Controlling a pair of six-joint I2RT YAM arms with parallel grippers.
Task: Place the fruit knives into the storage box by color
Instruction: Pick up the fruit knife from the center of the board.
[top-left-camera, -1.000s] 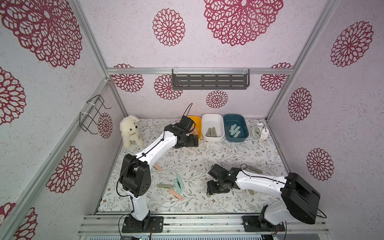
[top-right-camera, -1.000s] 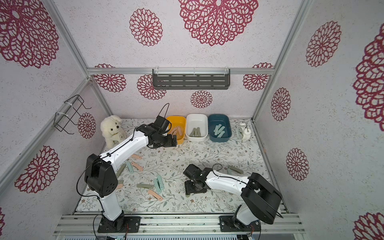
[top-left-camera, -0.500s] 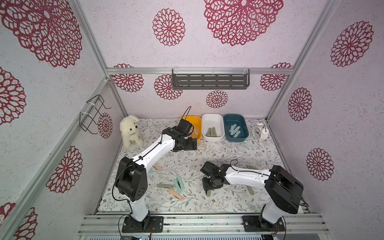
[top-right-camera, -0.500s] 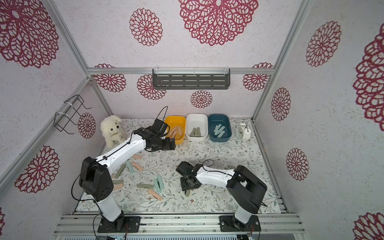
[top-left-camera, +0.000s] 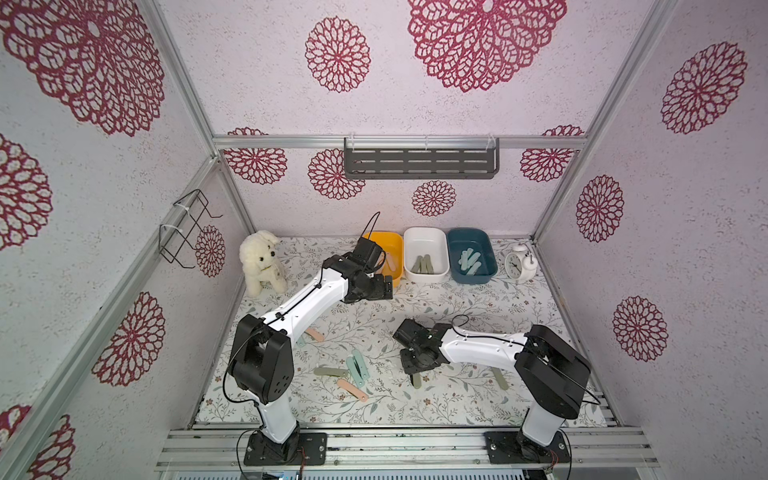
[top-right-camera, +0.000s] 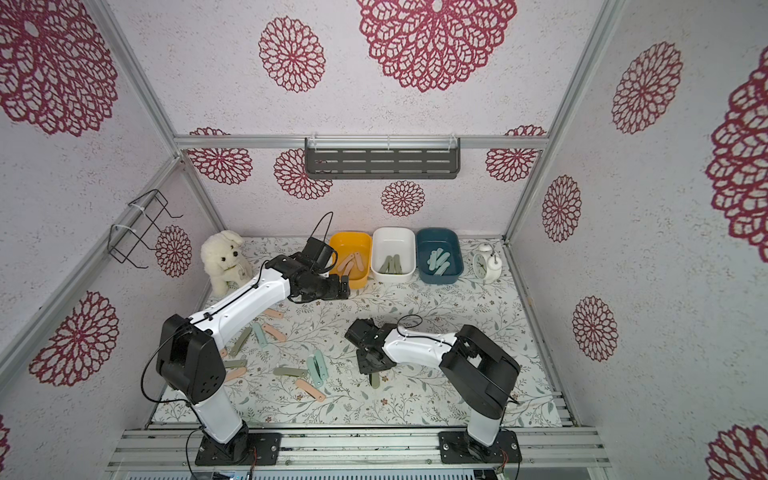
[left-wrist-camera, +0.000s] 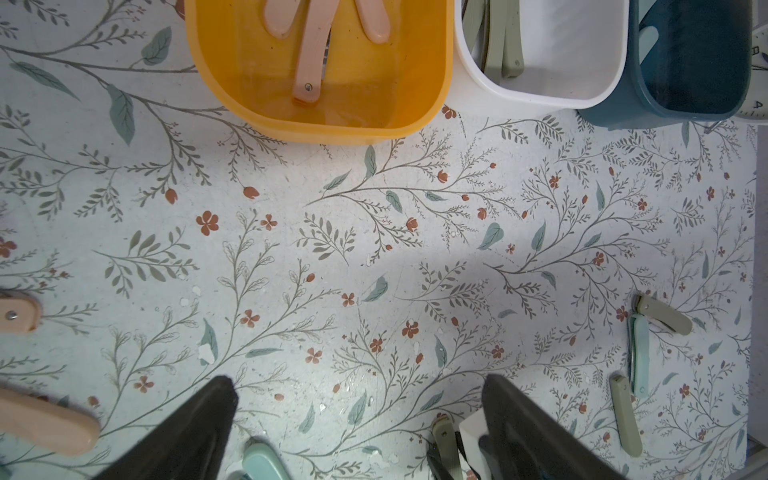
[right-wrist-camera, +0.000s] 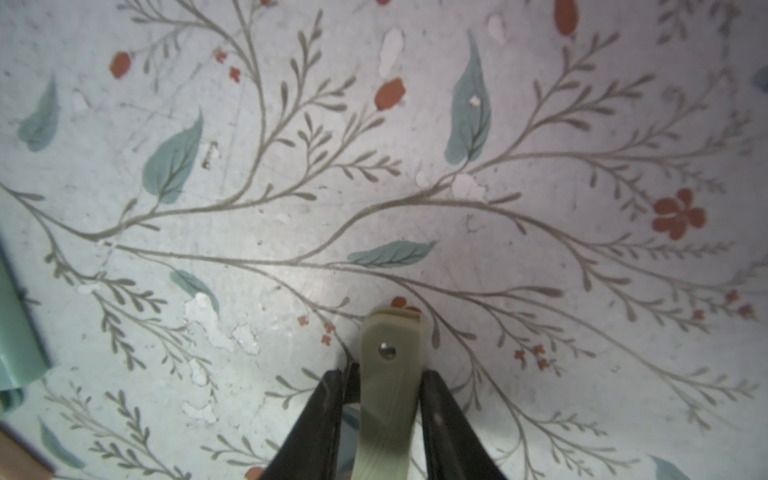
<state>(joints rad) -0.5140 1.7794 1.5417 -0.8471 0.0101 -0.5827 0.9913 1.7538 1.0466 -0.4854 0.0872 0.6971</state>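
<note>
Three storage boxes stand in a row at the back: yellow with pink fruit knives, white with olive ones, dark teal with mint ones. My left gripper hovers open and empty over the table just in front of the yellow box. Low at the table's middle, my right gripper has a finger on either side of an olive fruit knife lying flat. Loose knives lie scattered: a mint pair, pink, olive, more by the left arm.
A white plush dog sits at the back left and a white alarm clock at the back right beside the teal box. A grey slotted shelf and a wire rack hang on the walls. Another olive knife lies under the right arm.
My right gripper has slid toward the back of the table and narrowed its jaws around the olive knife. The left gripper has drawn back a little from the yellow box, still open.
</note>
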